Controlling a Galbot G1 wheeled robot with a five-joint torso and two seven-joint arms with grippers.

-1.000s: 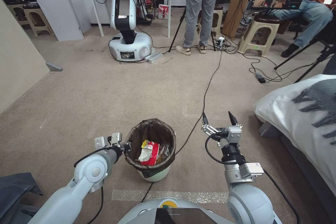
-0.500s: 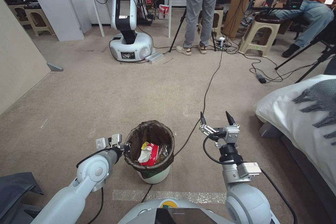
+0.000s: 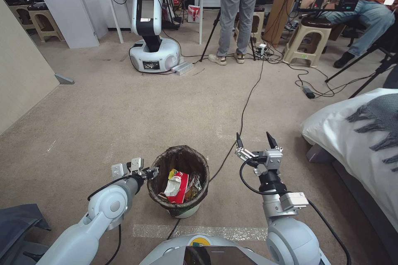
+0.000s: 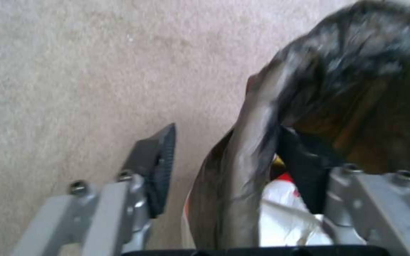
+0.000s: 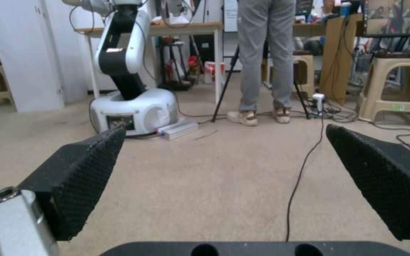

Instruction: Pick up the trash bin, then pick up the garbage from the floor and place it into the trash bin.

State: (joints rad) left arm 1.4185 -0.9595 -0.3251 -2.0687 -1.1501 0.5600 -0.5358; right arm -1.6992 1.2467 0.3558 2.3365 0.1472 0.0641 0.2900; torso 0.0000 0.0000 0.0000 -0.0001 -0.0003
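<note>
The trash bin, a white pail lined with a dark bag, stands on the carpet just ahead of my base. Inside it lies garbage: a red-and-white snack packet and some yellow wrappers. My left gripper is open at the bin's left rim. In the left wrist view one finger is outside with a gap to the liner. The other finger is inside, so the bagged rim stands between them. My right gripper hovers open to the right of the bin, holding nothing.
A black cable runs across the carpet past the bin's right side. A bed with a white duvet fills the right. A dark bag lies at lower left. Another robot, stools and people are farther back.
The bin sits slightly lower and nearer in the picture than a second ago. The left gripper's fingers now show a gap at the rim. My right gripper has drifted a little left.
</note>
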